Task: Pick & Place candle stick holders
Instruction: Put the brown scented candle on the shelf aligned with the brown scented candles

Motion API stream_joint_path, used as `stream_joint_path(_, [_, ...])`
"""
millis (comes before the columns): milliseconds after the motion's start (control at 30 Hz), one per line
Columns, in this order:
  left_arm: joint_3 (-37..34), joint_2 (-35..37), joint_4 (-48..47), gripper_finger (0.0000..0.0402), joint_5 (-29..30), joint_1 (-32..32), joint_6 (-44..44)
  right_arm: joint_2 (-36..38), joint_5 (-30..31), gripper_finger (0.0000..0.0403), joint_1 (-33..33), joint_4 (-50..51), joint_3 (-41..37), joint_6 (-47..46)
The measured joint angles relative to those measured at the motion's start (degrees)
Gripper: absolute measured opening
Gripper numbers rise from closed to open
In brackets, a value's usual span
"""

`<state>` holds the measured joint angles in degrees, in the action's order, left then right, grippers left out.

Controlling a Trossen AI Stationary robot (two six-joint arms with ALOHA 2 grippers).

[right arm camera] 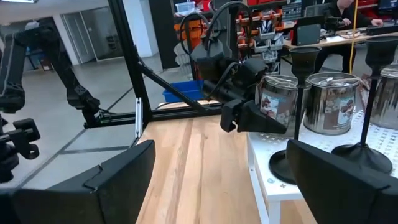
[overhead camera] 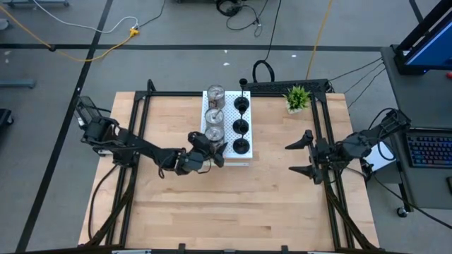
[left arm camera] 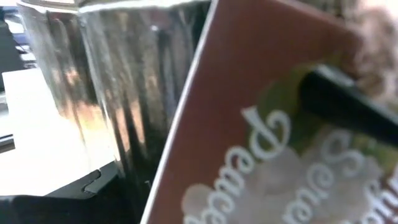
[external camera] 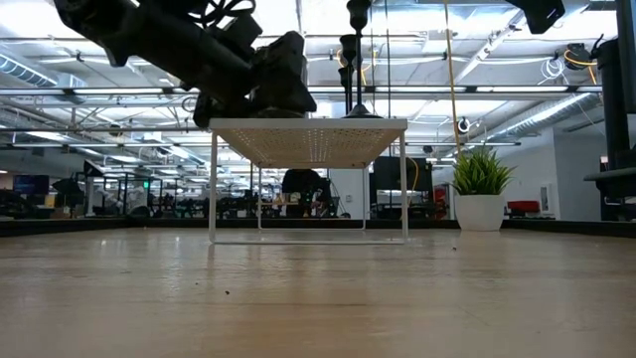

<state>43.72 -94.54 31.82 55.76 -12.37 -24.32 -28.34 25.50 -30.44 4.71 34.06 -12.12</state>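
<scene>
A white perforated shelf [overhead camera: 227,161] stands mid-table. On it are three silver tins in one row and three black candle stick holders in a row beside them. My left gripper [overhead camera: 214,149] is open at the near silver tin [right arm camera: 278,99], one finger [right arm camera: 258,118] showing in front of its lower wall. The left wrist view is filled by that tin's shiny wall [left arm camera: 93,93] and its red-brown label [left arm camera: 261,124]. My right gripper [overhead camera: 300,154] hangs open over the table's right side, holding nothing. My left gripper comes at the near silver tin about level, from the table's left-near side, its fingers on either side of the tin's lower wall [right arm camera: 273,115]. Whether the fingers touch it I cannot tell. The tin stands upright on the shelf.
A small green potted plant [overhead camera: 297,99] stands at the far right of the table. Black frame rails [overhead camera: 328,141] run along the left and right sides. Bare wood [overhead camera: 233,204] lies between the shelf and the near edge.
</scene>
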Motion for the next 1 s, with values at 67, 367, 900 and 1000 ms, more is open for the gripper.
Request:
stream_joint_path(67, [0.00,0.00,0.02,0.0361,-1.38,0.38,-0.09,0.00,0.00,0.0354,0.00,0.00,0.00,0.77])
stream_joint_path(367, [0.07,0.02,-0.01,0.0388,-3.19,0.07,-0.13,0.00,0.00,0.0354,0.00,0.00,0.00,0.85])
stream_joint_path(900, [0.09,1.06,-0.26,0.0395,-1.69,0.07,2.84,0.00,-0.04,0.0354,0.00,0.00,0.00,0.85])
stream_joint_path(1000, [0.13,1.66,-0.52,0.0392,0.12,0.25,3.92,-0.02,-0.04,0.0354,0.00,0.00,0.00,0.85])
